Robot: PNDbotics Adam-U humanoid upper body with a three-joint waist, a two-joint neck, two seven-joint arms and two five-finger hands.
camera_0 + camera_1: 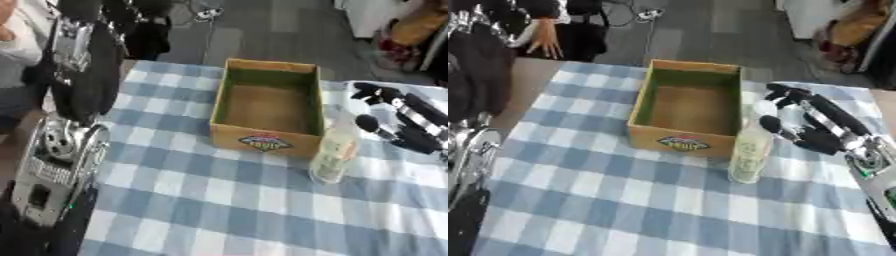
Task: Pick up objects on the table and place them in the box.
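Clear bottle (749, 152) stands upright on the tabletop (623, 200), just beside the box (686, 107). Your right hand (802, 125), fingers spread, holds nothing. Likely light, slippery: grasp mid-body.

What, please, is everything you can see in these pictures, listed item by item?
box: one, brown cardboard, open and empty, on the far middle of the table.
bottle: one, clear with pale cap, upright beside the box's near right corner.
tablecloth: one, blue and white checks, covering the table.
right hand: one, black and silver, right of the bottle, fingers relaxed, thumb near its neck.
left arm: one, black and silver, along the left edge; hand visible at the upper left.
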